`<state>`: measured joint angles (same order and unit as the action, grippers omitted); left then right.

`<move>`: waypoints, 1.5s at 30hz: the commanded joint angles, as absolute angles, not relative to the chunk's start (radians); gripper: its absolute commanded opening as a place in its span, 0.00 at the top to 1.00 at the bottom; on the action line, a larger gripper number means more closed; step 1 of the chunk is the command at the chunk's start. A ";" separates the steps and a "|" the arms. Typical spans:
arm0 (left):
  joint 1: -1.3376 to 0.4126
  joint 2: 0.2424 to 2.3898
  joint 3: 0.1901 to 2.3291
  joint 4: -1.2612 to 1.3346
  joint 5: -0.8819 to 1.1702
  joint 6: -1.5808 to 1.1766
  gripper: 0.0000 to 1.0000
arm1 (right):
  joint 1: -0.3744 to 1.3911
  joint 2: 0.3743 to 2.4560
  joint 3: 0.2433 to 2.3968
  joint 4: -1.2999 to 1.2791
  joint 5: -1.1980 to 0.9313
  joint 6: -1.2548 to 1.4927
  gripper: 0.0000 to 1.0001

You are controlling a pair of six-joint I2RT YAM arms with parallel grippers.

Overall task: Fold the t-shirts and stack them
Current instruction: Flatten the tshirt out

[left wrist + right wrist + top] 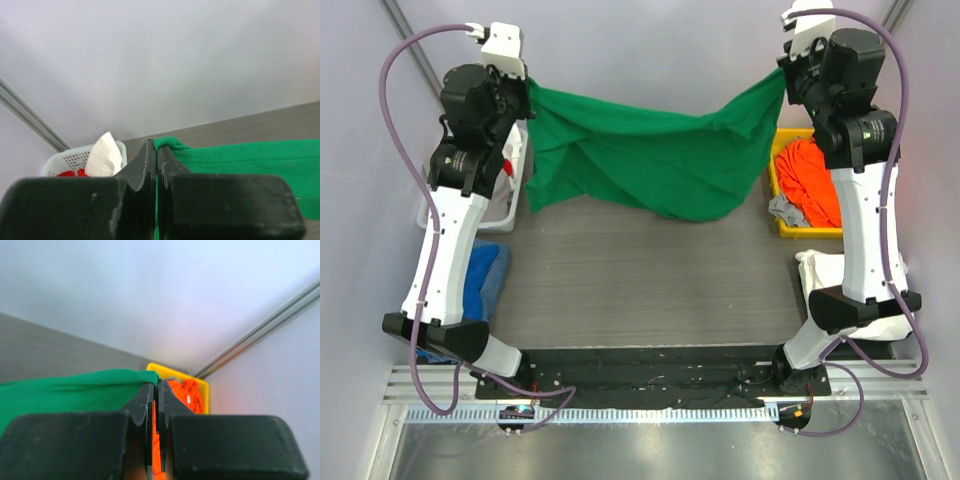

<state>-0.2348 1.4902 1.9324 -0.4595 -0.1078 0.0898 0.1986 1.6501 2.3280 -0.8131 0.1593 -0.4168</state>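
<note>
— Left gripper (156,147), nearest the lens: report state.
— Jaws pressed together on a thin edge of the green t-shirt (250,160); no gap shows between my fingers (140,170); the cloth runs off to the right from the pinch.
— Right gripper (156,386)?
— Same condition; closed on the opposite edge of the same shirt; the fabric leaves to the left. The orange t-shirt (187,392) lies beyond in the yellow bin (162,372); I am not touching it.
— Location of the work piece?
— Slung between both grippers over the far end of the table (640,290); the middle sags in deep folds. Whether the lowest fold rests on the surface, I cannot tell.
— Handling properties?
— Judged light, soft and wholly limp; it has no shape of its own and follows whatever pulls it; not fragile. A pinch on a single layer may slip under a sharp tug, so tension is best applied slowly.
— Where to take hold?
— At hems, shoulder seams or corners, where the cloth is doubled and gives the pads more to bite; two points set well apart, one per gripper, so the panel hangs open. A grab at the bunched middle would likely gather several layers and spoil the fold; spread the shirt flat on the table first, then fold.
</note>
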 commanded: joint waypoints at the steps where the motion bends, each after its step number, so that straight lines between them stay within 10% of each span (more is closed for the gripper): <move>1: -0.236 1.486 1.996 -0.397 -0.147 0.129 1.00 | 0.193 1.611 2.350 -0.694 0.245 -0.475 0.99; 26: -0.259 1.079 1.502 -0.454 -0.248 0.236 1.00 | 0.193 1.295 2.356 -0.692 0.193 -0.434 0.99; 45: -0.261 1.159 1.615 -0.404 -0.334 0.284 1.00 | 0.195 1.259 2.230 -0.696 0.209 -0.436 0.99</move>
<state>-0.2665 1.0573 1.5707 -0.4828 -0.2470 0.2562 0.1989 1.2003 2.2265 -0.7792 0.1516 -0.4210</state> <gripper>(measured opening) 0.022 0.065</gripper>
